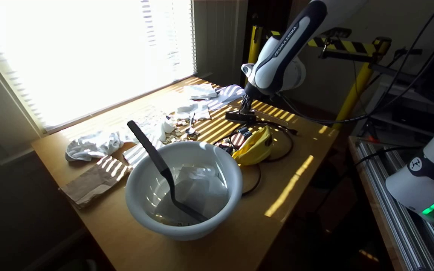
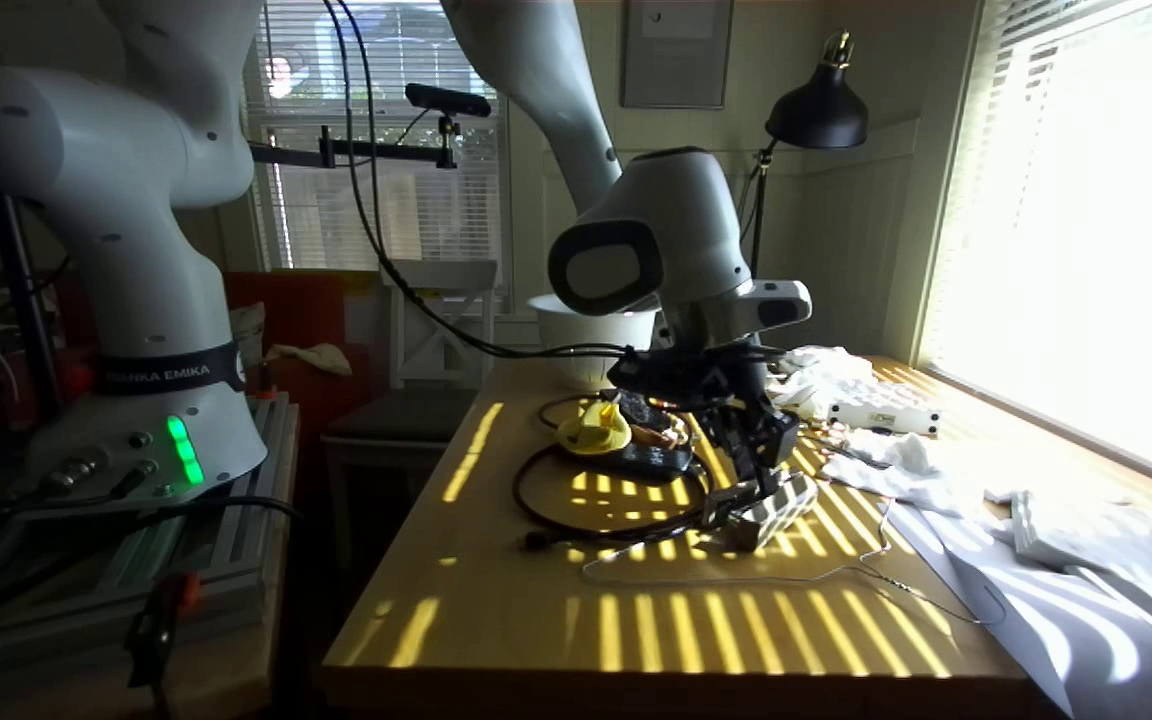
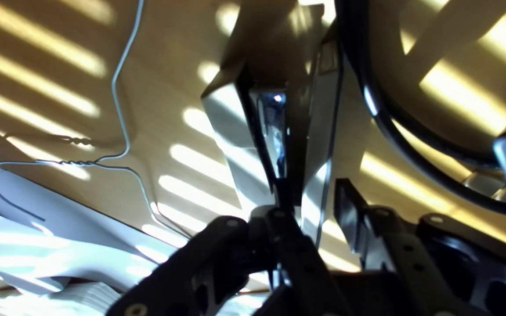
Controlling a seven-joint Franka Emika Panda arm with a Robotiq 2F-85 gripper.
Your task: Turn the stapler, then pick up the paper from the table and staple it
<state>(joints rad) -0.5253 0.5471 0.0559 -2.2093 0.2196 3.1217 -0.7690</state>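
The grey and black stapler [image 3: 240, 145] lies on the table with its two long halves apart, a shiny metal part between them. It shows in both exterior views [image 1: 236, 116] [image 2: 782, 512]. My gripper [image 3: 312, 197] is down at the stapler, its fingers apart. In the wrist view the left finger overlaps the gap between the halves, and the thinner half lies between the fingers. Table shows between that half and the right finger; whether the left finger touches is unclear. The gripper also shows in both exterior views [image 1: 246, 107] [image 2: 761, 478]. White paper [image 2: 1026, 600] lies at the table edge, also in the wrist view [image 3: 73, 245].
A thin twisted wire [image 3: 119, 101] lies beside the stapler. A black cable [image 2: 518, 500] loops around a yellow item [image 2: 596, 428]. White cloths [image 1: 96, 145], a spoon [image 1: 190, 130] and a brown paper bag [image 1: 89, 184] lie further off. A white bowl [image 1: 134, 203] holds a black-handled utensil.
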